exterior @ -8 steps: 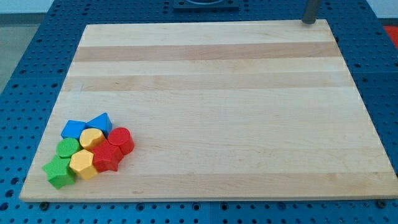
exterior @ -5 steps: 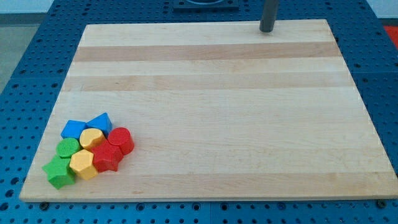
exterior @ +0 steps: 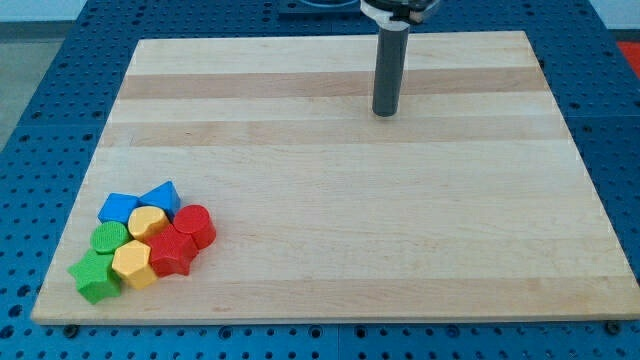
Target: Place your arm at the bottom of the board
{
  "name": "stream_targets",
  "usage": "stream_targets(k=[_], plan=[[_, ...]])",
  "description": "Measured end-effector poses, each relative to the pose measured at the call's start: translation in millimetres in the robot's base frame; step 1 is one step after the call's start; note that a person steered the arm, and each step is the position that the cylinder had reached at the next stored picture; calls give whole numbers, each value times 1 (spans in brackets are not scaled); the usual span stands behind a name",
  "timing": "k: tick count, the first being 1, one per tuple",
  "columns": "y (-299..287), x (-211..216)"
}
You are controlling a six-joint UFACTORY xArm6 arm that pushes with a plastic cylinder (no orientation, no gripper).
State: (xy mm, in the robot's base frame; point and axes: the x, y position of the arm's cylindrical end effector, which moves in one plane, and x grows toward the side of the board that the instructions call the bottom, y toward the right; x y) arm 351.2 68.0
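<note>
My tip rests on the wooden board in its upper middle, a little right of centre, far from all blocks. The blocks sit bunched in the board's lower left corner: a blue block, a blue triangular block, a yellow block, a red cylinder, a green cylinder, a red star-like block, a yellow hexagonal block and a green star-like block.
The board lies on a blue perforated table that shows on all sides. The arm's mount shows at the view's top.
My tip has moved from the board's top right corner leftwards and down toward the board's middle. The blocks have not moved.
</note>
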Motion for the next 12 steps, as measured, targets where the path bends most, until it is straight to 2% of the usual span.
stream_targets(k=[2,3,4,6,8,9,12], plan=[[-17,38],[-18,40],[-49,60],[-76,126],[-96,152],[-96,152],[-96,196]])
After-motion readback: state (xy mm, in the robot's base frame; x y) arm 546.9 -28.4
